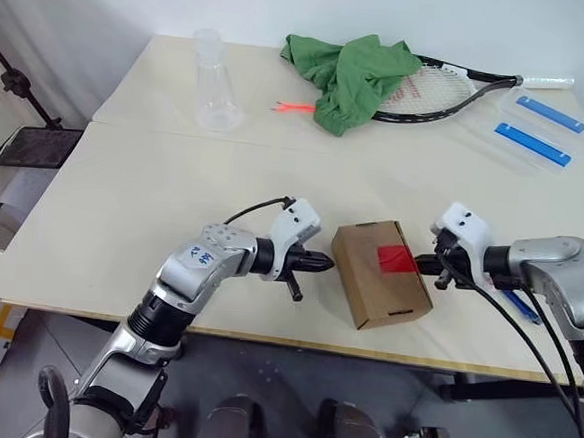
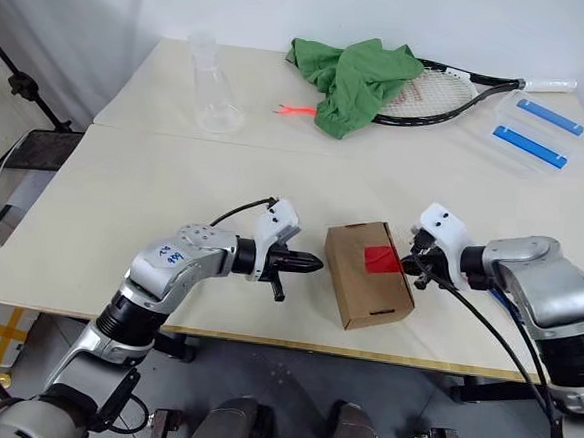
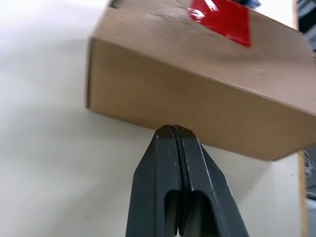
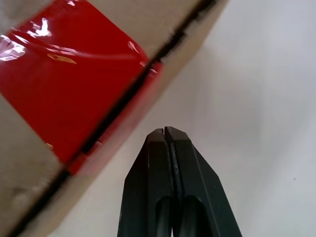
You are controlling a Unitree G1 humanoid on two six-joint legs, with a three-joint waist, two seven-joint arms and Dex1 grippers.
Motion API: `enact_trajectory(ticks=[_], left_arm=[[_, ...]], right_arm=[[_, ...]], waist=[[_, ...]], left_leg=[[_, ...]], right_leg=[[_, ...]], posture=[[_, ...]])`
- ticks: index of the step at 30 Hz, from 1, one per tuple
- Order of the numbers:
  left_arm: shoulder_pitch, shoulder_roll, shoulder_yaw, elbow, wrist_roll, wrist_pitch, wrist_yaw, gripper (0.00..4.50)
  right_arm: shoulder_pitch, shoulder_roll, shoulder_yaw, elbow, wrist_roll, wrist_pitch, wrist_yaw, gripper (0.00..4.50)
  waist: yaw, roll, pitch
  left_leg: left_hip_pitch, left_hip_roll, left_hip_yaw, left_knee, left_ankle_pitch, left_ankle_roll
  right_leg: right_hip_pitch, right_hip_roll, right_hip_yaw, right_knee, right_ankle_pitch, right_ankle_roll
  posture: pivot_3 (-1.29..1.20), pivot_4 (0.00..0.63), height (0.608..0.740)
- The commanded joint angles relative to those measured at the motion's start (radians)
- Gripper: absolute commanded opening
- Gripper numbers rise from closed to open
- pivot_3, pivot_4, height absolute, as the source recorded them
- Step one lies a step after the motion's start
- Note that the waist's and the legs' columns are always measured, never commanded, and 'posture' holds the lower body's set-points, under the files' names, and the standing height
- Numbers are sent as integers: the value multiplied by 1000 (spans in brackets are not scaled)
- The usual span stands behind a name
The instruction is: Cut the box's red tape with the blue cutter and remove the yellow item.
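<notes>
I've got the table (image 1: 122, 217) in front of me with the box (image 1: 373, 285) near the front edge as my landmark. It's lying flat, long axis running away from me and tilted a bit, flaps shut, so whatever's inside is hidden and I can't see the yellow item. Red tape (image 1: 396, 258) sits on the box's top at its right edge and wraps down over the seam, not cut as far as I can tell.

Left gripper (image 1: 319, 263) is just left of the box, fingers pressed together on nothing, tips at or just off the side wall. Right gripper (image 1: 431, 265) is just right of the box, right by the tape, also pinched together and empty.

What the next move turns on: the cutter (image 1: 520, 304) lies on the table right of the box, mostly hidden under my right arm, so the right hand is clearly nearer and would have to back off to reach it.

Far behind the box: a racket (image 1: 436, 94), green cloth (image 1: 354, 73), clear flask (image 1: 213, 88) that looks empty, and a clear case (image 1: 545, 130) holding two blue bars.
</notes>
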Motion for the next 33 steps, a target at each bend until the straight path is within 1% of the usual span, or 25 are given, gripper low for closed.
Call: enact_trajectory(ticks=[1,8,15,22,27,33], left_arm=[[-27,-21,18,25,15,-48,19,0],[-41,21,54,50,19,-52,5,0],[-62,58,60,76,34,-62,-19,0],[-52,116,67,46,37,-40,-37,0],[-31,158,51,-14,22,4,-67,0],[-17,171,33,-59,26,25,-80,0]], right_arm=[[-29,26,-2,-80,19,42,-14,33],[-86,148,41,-173,39,180,-90,33],[-129,216,78,-181,34,204,-114,33],[-162,254,88,-177,39,209,-122,33],[-162,276,95,-176,38,201,-131,33],[-156,256,102,-175,21,175,-134,33]], waist=[[0,0,0],[-11,0,0],[-9,0,0],[-11,0,0],[-11,0,0],[-11,0,0]], left_leg=[[0,0,0,0,0,0],[0,1,0,-1,0,0],[0,0,0,0,0,0],[0,0,0,-1,0,0],[0,0,0,-1,0,0],[0,0,0,-1,0,0]], right_leg=[[0,0,0,0,0,0],[0,0,-1,0,0,0],[0,0,0,0,0,0],[-1,0,0,0,0,0],[-1,0,0,0,0,0],[-1,0,0,1,0,0]], posture=[[0,150,740],[0,150,740],[0,150,740],[0,150,740],[0,150,740],[0,150,740]])
